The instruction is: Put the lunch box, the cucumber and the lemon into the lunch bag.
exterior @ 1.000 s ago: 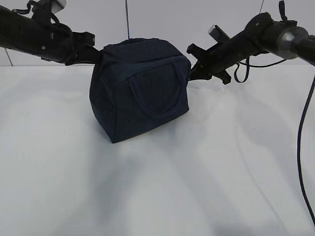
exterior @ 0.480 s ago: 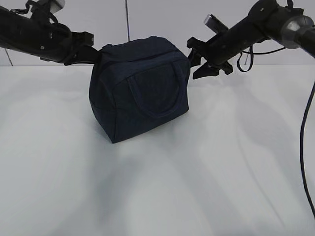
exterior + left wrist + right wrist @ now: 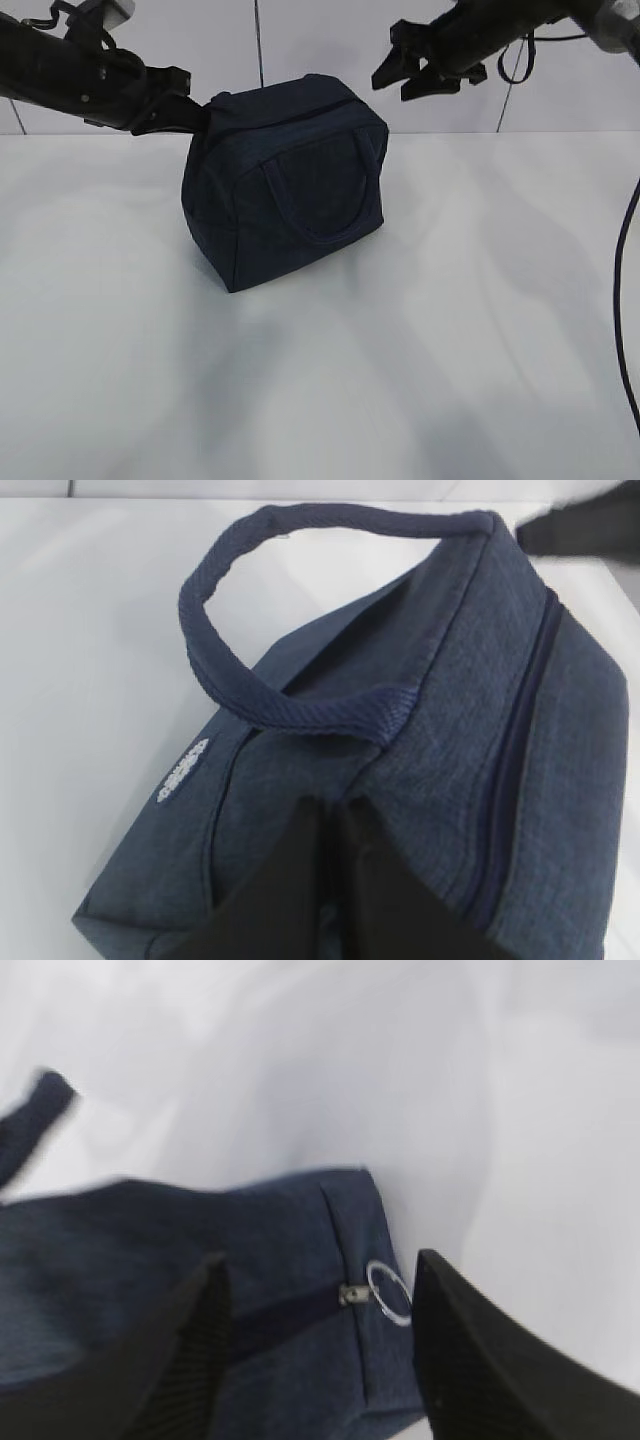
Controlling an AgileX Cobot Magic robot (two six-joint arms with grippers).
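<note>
Risen clear of the lunch bag (image 3: 285, 180) on the surface (image 3: 450, 330), the right gripper (image 3: 405, 70) spreads its fingers wide above the ring pull (image 3: 388, 1292), while the left gripper (image 3: 185, 110) pinches the bag's opposite end.

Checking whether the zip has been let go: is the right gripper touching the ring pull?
Apart. In the right wrist view the ring pull hangs free between the open right gripper's fingers, bag fabric showing only to its left.
</note>
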